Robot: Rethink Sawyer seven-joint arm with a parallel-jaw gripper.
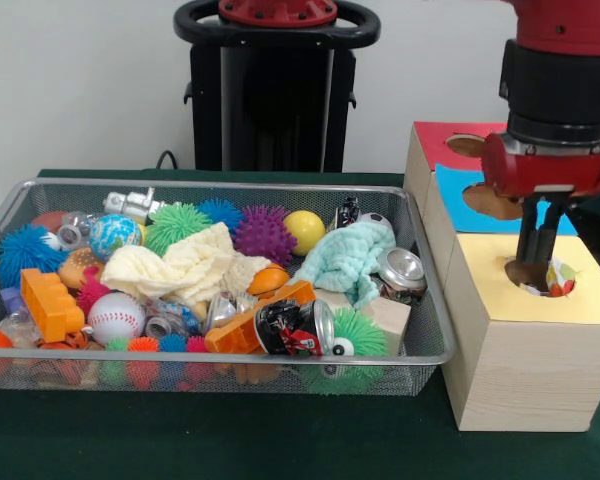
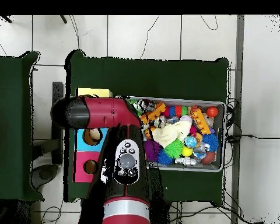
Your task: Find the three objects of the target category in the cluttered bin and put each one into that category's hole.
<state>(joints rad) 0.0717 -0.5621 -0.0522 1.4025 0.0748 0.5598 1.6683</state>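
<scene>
We see a confetti-printed cloth piece (image 1: 558,277) sitting in the round hole (image 1: 540,275) of the yellow-topped box (image 1: 525,345), with the gripper (image 1: 537,262) dipping into that hole right beside it. Its fingers look pressed close together, though we cannot tell whether they pinch the cloth. The wire-mesh bin (image 1: 40,190) stands just beside the box, heaped with a cream cloth (image 1: 185,265), a mint-green cloth (image 1: 348,260) and spiky balls.

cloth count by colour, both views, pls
Cream cloth: 1
Mint-green cloth: 1
Confetti-print cloth, at the hole in the yellow-topped box: 1
Total: 3 cloths in view; more may be buried under the clutter.
</scene>
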